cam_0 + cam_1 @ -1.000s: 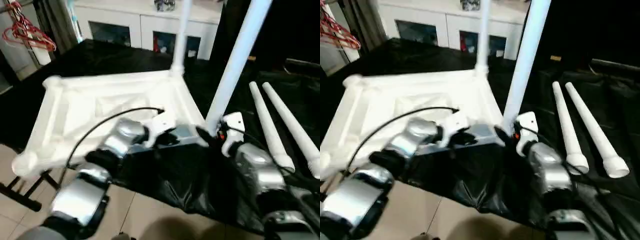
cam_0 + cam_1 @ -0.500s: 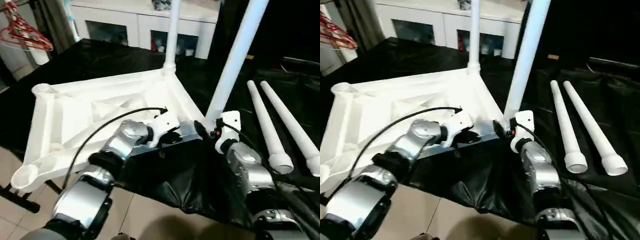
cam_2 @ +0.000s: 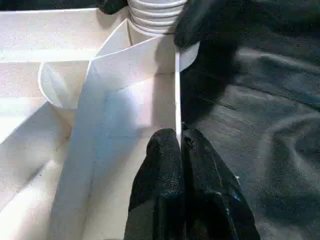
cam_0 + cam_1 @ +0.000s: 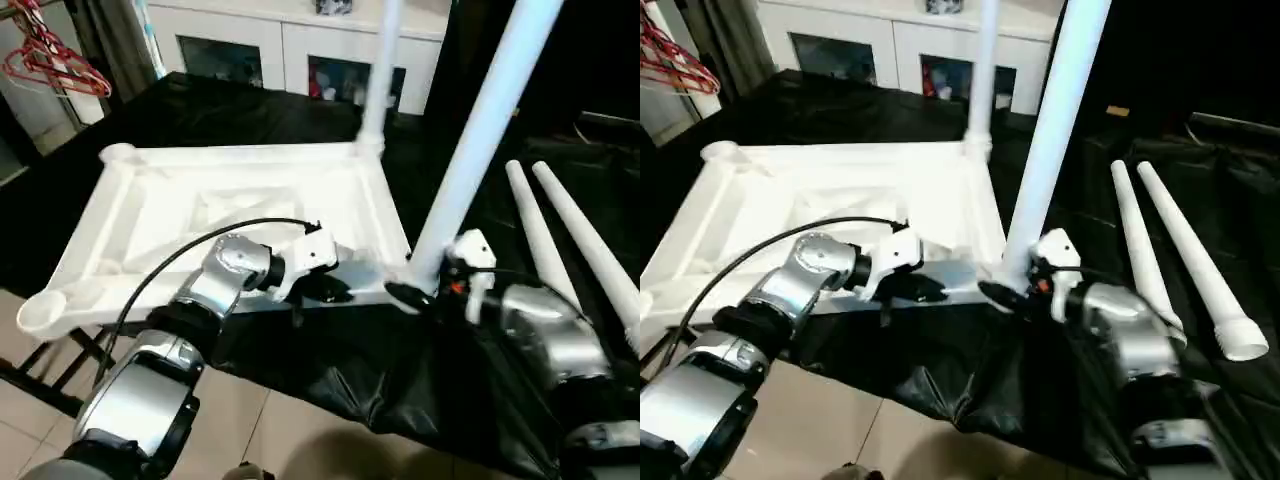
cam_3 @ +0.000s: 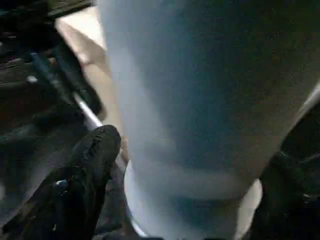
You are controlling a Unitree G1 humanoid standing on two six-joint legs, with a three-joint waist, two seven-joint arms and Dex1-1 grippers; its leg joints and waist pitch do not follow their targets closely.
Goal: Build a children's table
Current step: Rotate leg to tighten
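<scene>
The children's table top (image 4: 220, 210) lies upside down on the black-covered bench. One white leg (image 4: 378, 70) stands in its far right socket. A second leg (image 4: 480, 140) stands in the near right socket. Two loose legs (image 4: 540, 250) lie side by side to the right. My left gripper (image 3: 180, 142) is shut on the thin near rim of the top, close to that near right socket (image 3: 160, 20). My right gripper (image 5: 190, 165) straddles the foot of the near leg, open, with one finger (image 5: 95, 150) a little off the leg's side.
A white cabinet with glass doors (image 4: 290, 50) stands behind the bench. Red hangers (image 4: 50, 65) hang at the far left. The top's near left corner (image 4: 40, 310) juts past the black cloth (image 4: 350, 380) over the tiled floor. A black bar (image 4: 40, 375) sits below it.
The whole picture has shifted with the camera. The left gripper stays on the near rim. The right gripper stays at the foot of the near leg, its forearm now lying flatter.
</scene>
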